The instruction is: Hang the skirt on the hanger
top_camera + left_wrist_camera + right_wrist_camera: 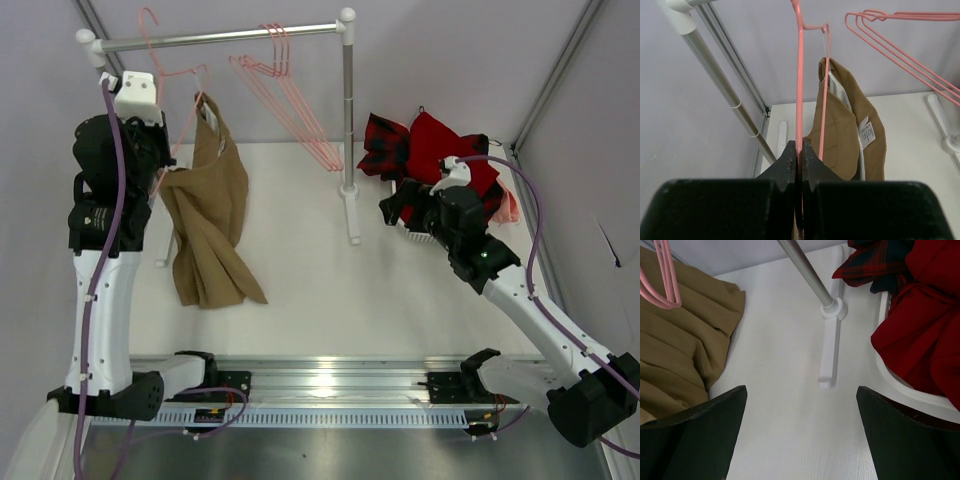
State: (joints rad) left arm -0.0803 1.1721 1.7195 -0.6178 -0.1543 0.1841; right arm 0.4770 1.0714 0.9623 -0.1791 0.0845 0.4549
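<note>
The pink hanger is up at the left end of the rail, its hook by the bar. My left gripper is shut on the hanger, pinching one thin wire between its jaws. The tan skirt hangs from the hanger's far corner, and its lower part lies bunched on the table. In the left wrist view the skirt shows a white label and hangs by a thin loop. My right gripper stands wide open above bare table, holding nothing, right of the skirt.
A clothes rack stands across the back, its white foot just ahead of my right gripper. Three spare pink hangers hang on the rail. Red and plaid garments fill a white basket at the right.
</note>
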